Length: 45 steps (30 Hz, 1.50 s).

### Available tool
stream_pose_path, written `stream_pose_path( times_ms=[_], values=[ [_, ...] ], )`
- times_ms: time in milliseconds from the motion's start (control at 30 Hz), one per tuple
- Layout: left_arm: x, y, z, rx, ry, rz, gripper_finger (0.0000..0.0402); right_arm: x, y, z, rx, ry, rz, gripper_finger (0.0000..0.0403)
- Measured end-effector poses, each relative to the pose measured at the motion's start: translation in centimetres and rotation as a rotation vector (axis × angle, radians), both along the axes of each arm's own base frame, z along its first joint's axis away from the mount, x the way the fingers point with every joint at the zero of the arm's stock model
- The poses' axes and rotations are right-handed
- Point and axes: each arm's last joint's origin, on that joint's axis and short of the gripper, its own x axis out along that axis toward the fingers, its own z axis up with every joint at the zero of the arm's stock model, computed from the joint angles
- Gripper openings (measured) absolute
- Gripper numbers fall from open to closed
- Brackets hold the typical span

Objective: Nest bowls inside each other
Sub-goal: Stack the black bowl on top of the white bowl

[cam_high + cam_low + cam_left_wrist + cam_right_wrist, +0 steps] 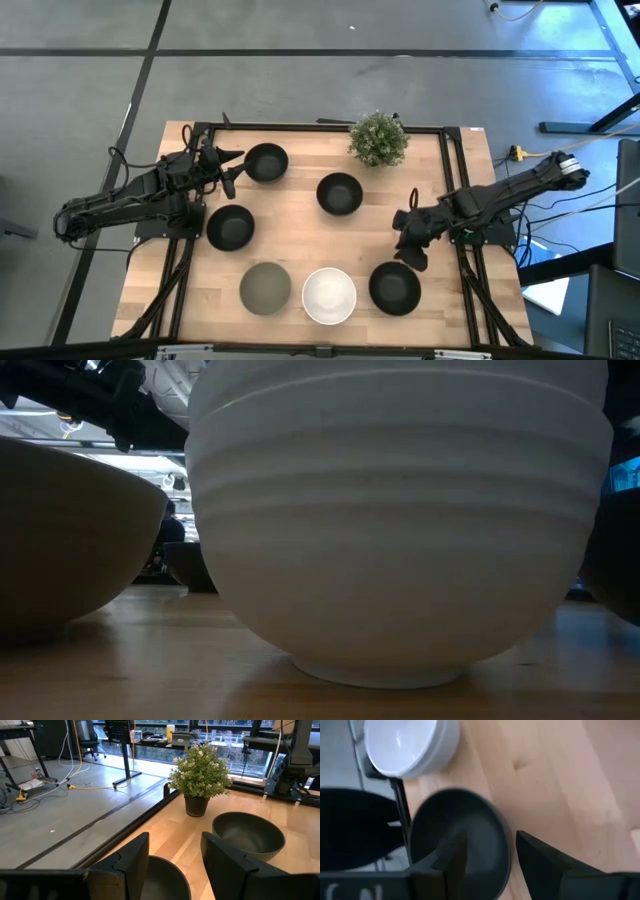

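Note:
Several black bowls stand upright on the wooden table: one at the far left [266, 162], one mid-table [339, 193], one at the left [230, 227] and one near right [395, 288]. A grey-olive bowl [265, 288] and a white bowl [329, 296] sit along the near edge. My left gripper [229, 172] is open just left of the far-left black bowl [167, 880]. My right gripper [411, 252] is open above the far rim of the near-right black bowl [462, 845]. One finger [452, 857] is over its hollow and the other [540, 865] is outside. My right gripper stands astride the rim of the near-right black bowl [505, 855], coming from above and slanting toward the near edge. I cannot tell whether either finger touches the bowl, which rests on the table.
A small green potted plant [379, 138] stands at the far edge, close behind the mid-table black bowl [247, 835]. The white bowl [405, 745] sits just left of the near-right black one. Bare wood shows between the mid-table bowl and the near row.

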Motion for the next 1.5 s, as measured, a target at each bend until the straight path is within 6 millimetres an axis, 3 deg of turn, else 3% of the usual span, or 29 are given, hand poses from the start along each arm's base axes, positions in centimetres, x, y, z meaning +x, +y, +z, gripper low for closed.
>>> stream_pose_path(
  times_ms=[433, 700, 1133, 1500],
  values=[
    [0.0, 0.0, 0.0, 0.0, 0.0, 0.0, 0.0174, 0.6, 2.9, -3.2, -0.142, 0.149, 0.076, 0.0171],
    [0.0, 0.0, 0.0, -0.001, 0.001, 0.0, 0.0174, 0.7, 3.2, -3.7, -0.14, 0.18, 0.058, 0.0168],
    [-0.1, 0.0, -0.4, -0.016, 0.036, 0.001, 0.0174, 0.7, 3.2, -3.7, -0.135, 0.186, 0.044, 0.009],
    [-0.1, 0.0, -0.4, -0.017, 0.037, 0.001, 0.0174, 1.3, 3.5, -4.8, -0.144, 0.229, 0.026, 0.0081]
  ],
)
